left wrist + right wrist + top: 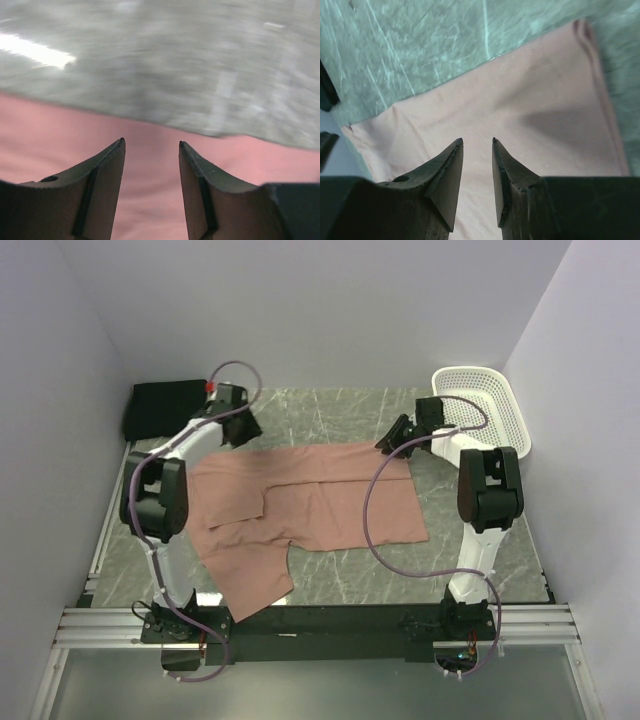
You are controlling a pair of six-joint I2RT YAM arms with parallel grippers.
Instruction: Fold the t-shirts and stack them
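Jaws both parted, empty | pink t-shirt [330, 505] spread | marble table [335, 412] | pale walls [330, 310]

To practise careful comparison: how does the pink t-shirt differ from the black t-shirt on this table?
Colour: the pink t-shirt is dusty salmon, the black t-shirt plain black. State: the pink t-shirt lies spread out, only partly folded; the black t-shirt is a compact folded bundle. Place: pink covers the middle of the table; black sits in its far left corner. Both rest on the table, outside the white basket.
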